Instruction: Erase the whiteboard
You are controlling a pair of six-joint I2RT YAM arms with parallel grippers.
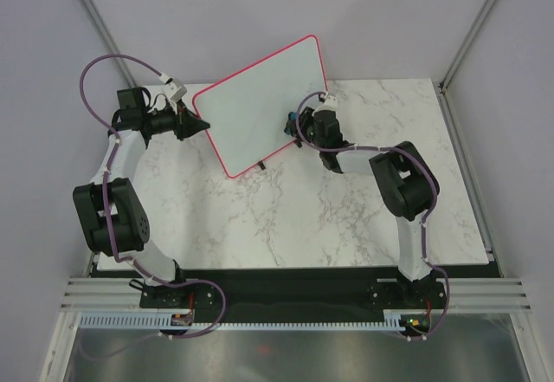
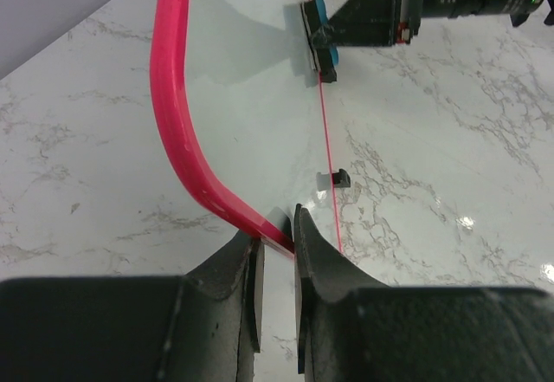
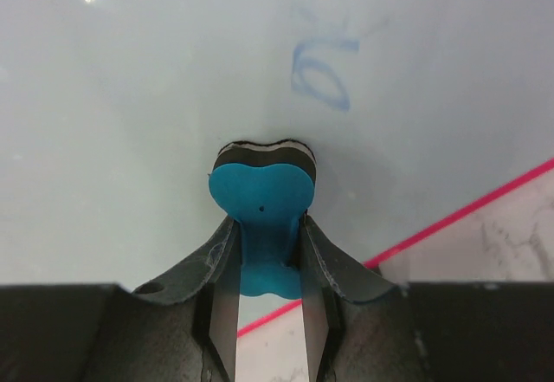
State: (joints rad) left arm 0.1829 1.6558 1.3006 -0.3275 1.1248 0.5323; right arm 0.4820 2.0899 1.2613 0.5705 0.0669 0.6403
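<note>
The whiteboard (image 1: 260, 105) with a pink-red frame stands tilted up off the marble table, two small black feet under its lower edge. My left gripper (image 1: 202, 126) is shut on its left edge; the left wrist view shows the fingers pinching the red frame (image 2: 177, 131). My right gripper (image 1: 294, 122) is shut on a blue eraser (image 3: 264, 204) and presses its felt side on the board face (image 3: 156, 96) near the lower right edge. Faint blue handwriting (image 3: 322, 72) remains just above and right of the eraser. The eraser also shows in the left wrist view (image 2: 318, 35).
The white marble table (image 1: 286, 217) lies under the board, with grey walls behind. A black strip and metal rails (image 1: 286, 300) run along the near edge by the arm bases. A black foot of the board (image 2: 336, 178) hangs above the table.
</note>
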